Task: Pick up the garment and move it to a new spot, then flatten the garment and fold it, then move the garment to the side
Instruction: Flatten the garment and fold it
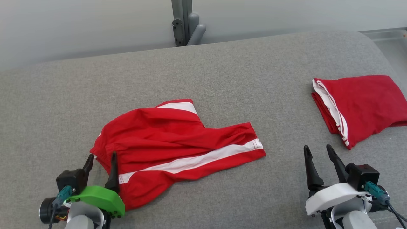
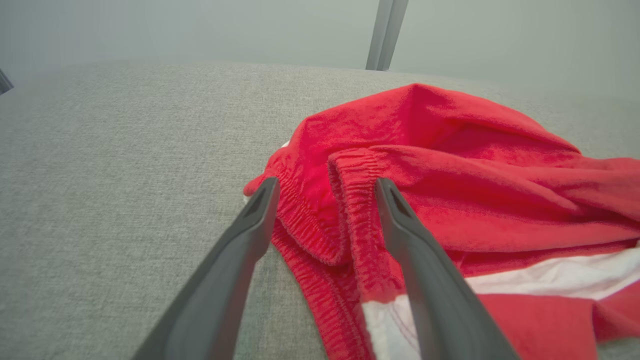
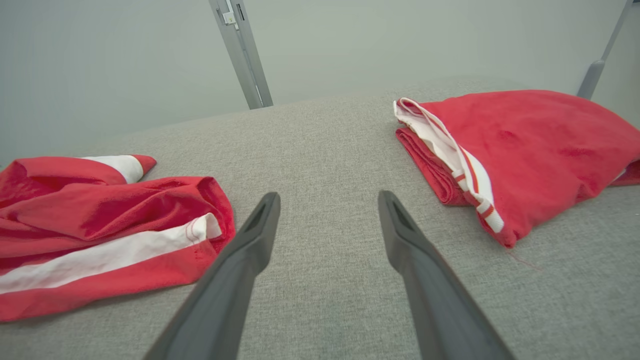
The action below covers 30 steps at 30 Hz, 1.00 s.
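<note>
A table (image 1: 222,70) covered in grey woven fabric is seen from the head view, with a pale wall and a grey metal post (image 1: 184,22) behind it. A pair of red shorts (image 1: 171,143) with a white side stripe is spread loosely and creased on the near left part of the table, one leg stretched toward the middle and the other turned up behind it. The left hand (image 1: 102,154), carried on a green wrist housing, is placed at the near left corner of the shorts with its two dark fingers held apart. In the left wrist view the left hand (image 2: 326,181) is shown astride the gathered elastic waistband (image 2: 350,200); one finger is laid over the red cloth and the other is set at its outer edge, and nothing is clamped between them.

The right hand (image 1: 317,147), on a white housing, is held over bare table at the near right, well apart from the shorts, with its fingers parted and nothing between them. From the right wrist view the right hand (image 3: 328,194) is pointed at the gap between the shorts (image 3: 100,225) and a folded red garment (image 3: 540,150). That folded red garment (image 1: 365,105), edged in white with thin red lines, is laid at the far right of the table
</note>
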### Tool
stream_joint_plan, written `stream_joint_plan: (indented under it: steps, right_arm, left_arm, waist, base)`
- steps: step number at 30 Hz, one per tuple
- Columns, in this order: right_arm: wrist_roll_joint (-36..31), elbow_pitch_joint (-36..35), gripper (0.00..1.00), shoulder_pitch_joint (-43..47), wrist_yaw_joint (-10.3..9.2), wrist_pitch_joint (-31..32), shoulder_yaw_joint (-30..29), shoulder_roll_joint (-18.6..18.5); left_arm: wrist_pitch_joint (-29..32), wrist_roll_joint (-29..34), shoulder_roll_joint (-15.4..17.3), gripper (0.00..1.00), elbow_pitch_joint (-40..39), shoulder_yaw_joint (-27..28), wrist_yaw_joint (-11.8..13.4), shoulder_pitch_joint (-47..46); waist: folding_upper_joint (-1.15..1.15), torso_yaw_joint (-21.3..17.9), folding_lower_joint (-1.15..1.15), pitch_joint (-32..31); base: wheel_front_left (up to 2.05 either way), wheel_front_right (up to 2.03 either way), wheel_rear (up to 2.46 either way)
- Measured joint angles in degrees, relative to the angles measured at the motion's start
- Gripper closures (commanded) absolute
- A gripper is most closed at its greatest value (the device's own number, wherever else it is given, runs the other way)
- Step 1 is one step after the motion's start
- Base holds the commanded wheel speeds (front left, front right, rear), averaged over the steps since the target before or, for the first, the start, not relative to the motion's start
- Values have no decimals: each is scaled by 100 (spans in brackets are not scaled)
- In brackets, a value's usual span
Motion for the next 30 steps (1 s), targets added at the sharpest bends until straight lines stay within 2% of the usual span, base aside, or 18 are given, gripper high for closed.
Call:
stream_joint_plan:
  steps: [6, 11, 16, 22, 30]
  right_arm:
    - [-1, -75, 0, 116, 0, 0, 25, 7]
    - [-26, -211, 0, 266, 0, 0, 89, 14]
    - [-90, -337, 0, 356, 0, 0, 169, 16]
    - [-77, -390, 0, 469, 0, 0, 258, 20]
    - [-63, -371, 0, 499, 0, 0, 297, 21]
  left_arm:
    - [0, 76, -153, 0, -466, 411, 13, 528]
    - [0, 214, -275, 0, -956, 510, 57, 1073]
    - [-1, 305, -309, 0, -1281, 409, 89, 1432]
    - [-1, 103, -319, 0, -1525, 141, 204, 1716]
    - [0, 65, -319, 0, -1566, -51, 260, 1824]
  waist:
    - [0, 12, 0, -237]
    - [0, 70, 0, -466]
    - [0, 174, 0, -630]
    - [0, 287, 0, -770]
    - [0, 352, 0, -750]
  base:
    - [0, 0, 0]
    - [0, 0, 0]
    - [0, 0, 0]
    - [0, 0, 0]
    - [0, 0, 0]
